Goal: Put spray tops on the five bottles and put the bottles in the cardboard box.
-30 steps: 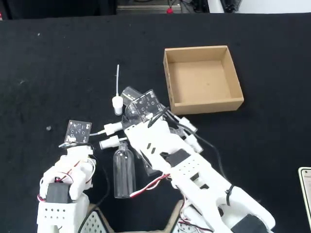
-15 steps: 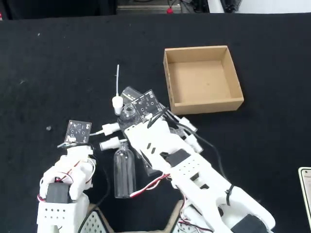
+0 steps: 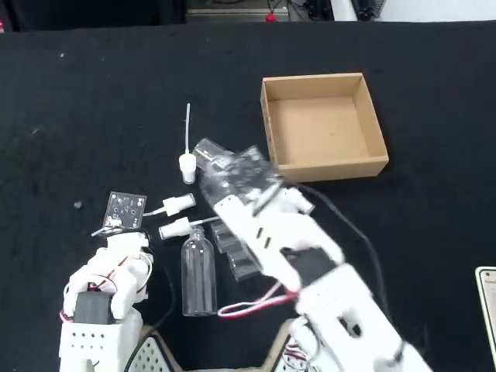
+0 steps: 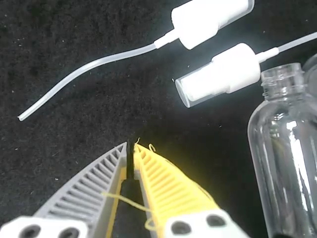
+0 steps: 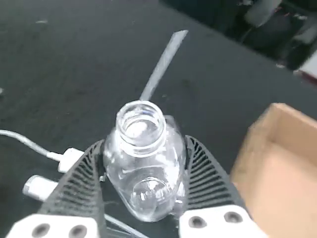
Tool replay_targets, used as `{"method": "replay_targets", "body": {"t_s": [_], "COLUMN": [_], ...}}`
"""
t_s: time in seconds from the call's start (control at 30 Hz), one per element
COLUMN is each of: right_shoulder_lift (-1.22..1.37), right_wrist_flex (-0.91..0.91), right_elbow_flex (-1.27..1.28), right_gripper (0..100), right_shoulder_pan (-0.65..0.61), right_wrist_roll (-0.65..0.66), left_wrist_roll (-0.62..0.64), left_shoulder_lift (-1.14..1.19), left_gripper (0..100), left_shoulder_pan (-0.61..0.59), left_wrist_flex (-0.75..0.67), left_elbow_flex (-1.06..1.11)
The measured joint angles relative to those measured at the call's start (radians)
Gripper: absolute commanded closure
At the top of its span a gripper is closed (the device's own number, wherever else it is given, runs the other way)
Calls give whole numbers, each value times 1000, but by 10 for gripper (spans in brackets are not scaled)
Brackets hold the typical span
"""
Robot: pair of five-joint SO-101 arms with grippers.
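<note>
Near brown cardboard box (image 3: 325,77), my right gripper (image 5: 143,144) pinching clear plastic bottle (image 5: 141,168) by body, neck free, probably for capping. Left gripper (image 4: 131,148) pressed together beside white spray tops (image 4: 218,74).

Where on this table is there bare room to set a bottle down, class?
Bare table lies left of the lone spray top and right of the cardboard box. Crowded: the middle front, where two spray tops, a lying bottle and the right gripper holding a bottle cluster.
</note>
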Motion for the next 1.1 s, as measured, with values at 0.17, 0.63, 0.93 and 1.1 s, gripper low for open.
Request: {"method": "replay_targets", "body": {"t_s": [0.17,0.63,0.93,1.1], "right_shoulder_lift": [-301,-338,-313,-313], "right_wrist_flex": [404,647,640,640], "right_elbow_flex": [-143,-91,2,6], "right_gripper": [977,979,980,980], "right_shoulder_pan": [118,608,758,913], "right_wrist_roll": [11,115,123,120], "left_wrist_roll": [0,0,0,0], "left_shoulder_lift": [0,0,0,0], "left_gripper": [970,970,970,970], "left_shoulder_pan": [0,0,0,3], "left_wrist_flex": [0,0,0,0], "left_elbow_flex": [0,0,0,0]}}
